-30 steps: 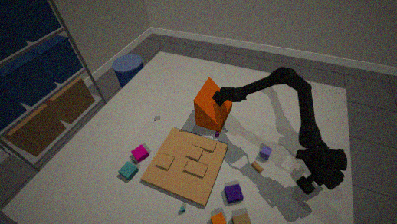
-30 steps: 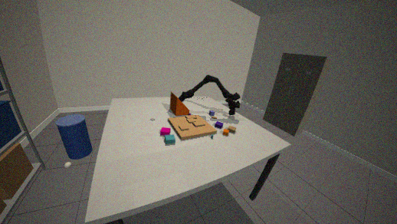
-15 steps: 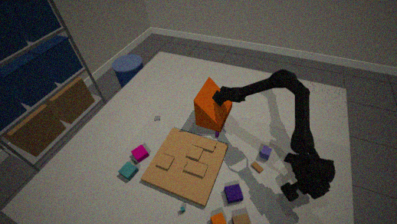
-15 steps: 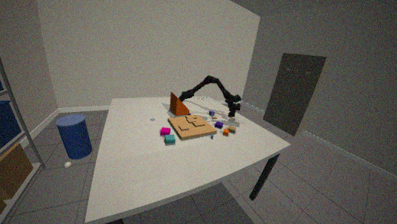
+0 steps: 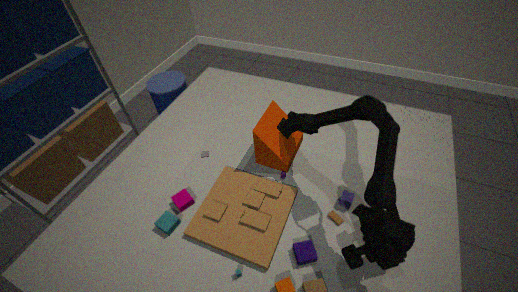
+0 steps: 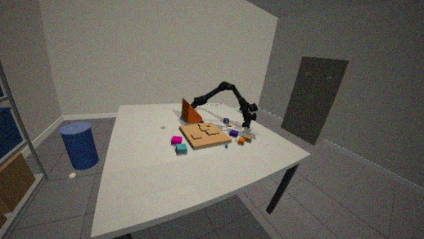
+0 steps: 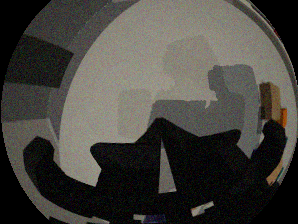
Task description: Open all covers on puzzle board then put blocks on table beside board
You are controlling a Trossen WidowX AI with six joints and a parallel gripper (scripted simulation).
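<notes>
The tan puzzle board (image 5: 242, 246) (image 6: 206, 142) lies flat. Low tan plates show on it: one at left (image 5: 215, 210), one at front right (image 5: 255, 220), and two near the back (image 5: 254, 200) (image 5: 269, 189). No open well or block can be made out in it. A magenta block (image 5: 183, 199) (image 6: 177, 140) and a teal block (image 5: 167, 222) (image 6: 181, 148) rest left of the board. A purple block (image 5: 305, 252) (image 6: 233, 133) rests to its right. My gripper (image 5: 352, 257) (image 6: 246, 124) (image 7: 158, 120) is shut and empty, above the table right of the purple block.
An orange wedge (image 5: 272, 142) (image 6: 190, 113) stands behind the board. An orange block (image 5: 285, 285) (image 6: 241, 141) and a tan block (image 5: 315, 285) (image 6: 247, 138) lie at front right. A violet block (image 5: 346, 199) (image 6: 226, 120) and small tan piece (image 5: 335, 217) lie behind the gripper.
</notes>
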